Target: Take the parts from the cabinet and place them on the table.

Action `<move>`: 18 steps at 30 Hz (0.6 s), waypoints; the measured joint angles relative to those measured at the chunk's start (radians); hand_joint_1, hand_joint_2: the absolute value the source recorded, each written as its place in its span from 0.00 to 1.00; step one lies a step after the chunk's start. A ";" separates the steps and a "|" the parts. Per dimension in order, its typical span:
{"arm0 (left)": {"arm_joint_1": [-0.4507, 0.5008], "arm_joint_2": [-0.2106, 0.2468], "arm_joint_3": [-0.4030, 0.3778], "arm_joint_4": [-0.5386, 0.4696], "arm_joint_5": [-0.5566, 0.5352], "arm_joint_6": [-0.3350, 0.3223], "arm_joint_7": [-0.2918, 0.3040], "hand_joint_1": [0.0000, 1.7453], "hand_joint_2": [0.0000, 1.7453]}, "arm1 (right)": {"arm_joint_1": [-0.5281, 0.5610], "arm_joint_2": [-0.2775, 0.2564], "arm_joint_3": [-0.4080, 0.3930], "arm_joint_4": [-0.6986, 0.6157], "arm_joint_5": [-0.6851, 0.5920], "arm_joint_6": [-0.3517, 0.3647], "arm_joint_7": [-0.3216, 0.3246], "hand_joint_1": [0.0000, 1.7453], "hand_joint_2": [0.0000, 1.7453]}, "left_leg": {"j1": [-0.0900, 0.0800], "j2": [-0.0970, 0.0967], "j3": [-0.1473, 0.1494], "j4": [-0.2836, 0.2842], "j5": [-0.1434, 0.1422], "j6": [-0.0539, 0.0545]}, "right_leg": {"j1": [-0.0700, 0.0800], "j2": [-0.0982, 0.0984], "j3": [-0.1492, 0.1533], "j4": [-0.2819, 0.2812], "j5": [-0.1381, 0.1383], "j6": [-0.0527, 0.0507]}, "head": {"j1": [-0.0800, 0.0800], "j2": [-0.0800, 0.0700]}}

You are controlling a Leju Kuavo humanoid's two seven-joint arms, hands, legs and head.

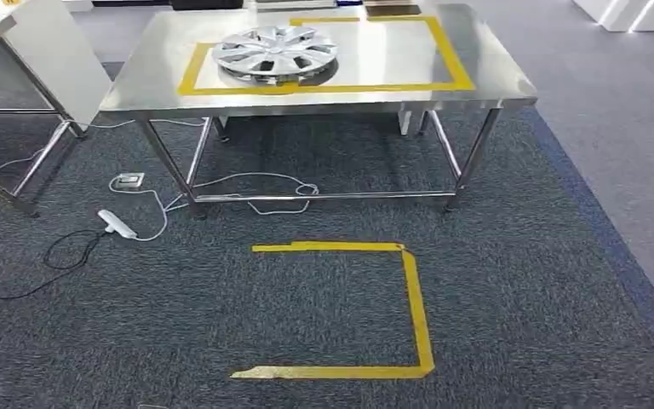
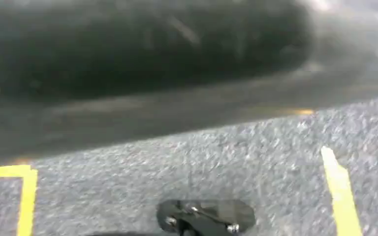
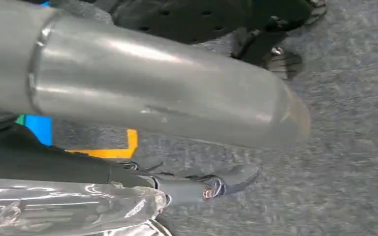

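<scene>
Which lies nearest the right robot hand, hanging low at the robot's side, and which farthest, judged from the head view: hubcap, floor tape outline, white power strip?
1. Floor tape outline: on the carpet, centre-right, closest to the robot.
2. White power strip: on the carpet, left, just before the table.
3. Hubcap: on the table, farthest.

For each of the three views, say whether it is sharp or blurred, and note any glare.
Head view: sharp, with soft glare on the steel table around the hubcap. Left wrist view: smeared by blur, carpet and yellow tape fuzzy. Right wrist view: fairly sharp, highlights on the robot hand.
</scene>
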 joint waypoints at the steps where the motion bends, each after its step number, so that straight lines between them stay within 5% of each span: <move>1: 0.000 0.000 0.000 0.002 0.000 0.000 0.000 0.00 0.00 | -0.001 0.000 -0.003 0.001 -0.001 0.000 0.000 0.00 0.00 | 0.002 0.000 -0.010 0.051 -0.015 -0.004 | 0.000 -0.001 -0.008 0.003 0.004 0.002 | 0.001 0.000; 3: 0.000 0.001 0.000 0.005 0.000 0.000 -0.001 0.00 0.00 | 0.000 0.000 -0.007 0.001 -0.001 0.001 0.000 0.00 0.00 | 0.007 0.000 0.037 0.010 0.027 -0.008 | -0.002 0.000 -0.019 0.011 0.008 0.006 | 0.000 0.000; 5: 0.000 0.003 0.000 0.006 0.000 0.000 -0.002 0.00 0.00 | -0.001 0.000 -0.008 0.002 -0.001 0.001 0.000 0.00 0.00 | 0.013 0.000 0.140 -0.153 0.097 -0.009 | -0.003 -0.001 -0.025 0.024 0.006 0.011 | 0.000 0.000; 6: 0.000 0.003 0.000 0.006 0.000 0.000 -0.003 0.00 0.00 | -0.001 0.000 -0.009 0.002 -0.002 0.003 0.002 0.00 0.00 | 0.015 -0.002 0.178 -0.217 0.099 -0.008 | -0.002 0.000 -0.030 0.030 0.004 0.015 | -0.001 0.000; 10: -0.002 0.003 -0.002 0.013 0.012 0.005 -0.006 0.00 0.00 | -0.003 0.000 -0.014 0.003 -0.007 0.017 0.008 0.00 0.00 | 0.010 -0.007 0.173 -0.238 0.090 0.023 | 0.004 0.005 -0.038 0.046 0.009 0.037 | 0.002 0.000; 12: -0.002 0.002 -0.006 0.014 0.019 0.007 -0.007 0.00 0.00 | -0.001 0.000 -0.016 0.004 -0.007 0.023 0.010 0.00 0.00 | 0.016 0.000 0.168 -0.247 0.100 0.039 | 0.001 0.008 -0.062 0.079 -0.023 0.047 | 0.006 0.000; 15: -0.003 0.005 -0.008 0.016 0.028 0.012 -0.008 0.00 0.00 | -0.005 0.000 -0.022 0.008 -0.007 0.032 0.012 0.00 0.00 | 0.012 0.008 0.155 -0.246 0.105 0.051 | -0.004 0.009 -0.177 0.313 -0.128 0.059 | 0.011 0.000; 16: -0.003 0.005 -0.010 0.018 0.033 0.012 -0.009 0.00 0.00 | -0.004 0.000 -0.024 0.011 -0.004 0.035 0.014 0.00 0.00 | 0.010 0.012 0.152 -0.246 0.106 0.052 | -0.004 0.009 -0.205 0.367 -0.138 0.061 | 0.010 0.000; 18: -0.004 0.006 -0.016 0.022 0.044 0.014 -0.012 0.00 0.00 | -0.004 0.000 -0.030 0.015 0.002 0.042 0.014 0.00 0.00 | 0.008 0.017 0.153 -0.246 0.106 0.052 | -0.004 0.009 -0.185 0.323 -0.085 0.057 | 0.011 0.000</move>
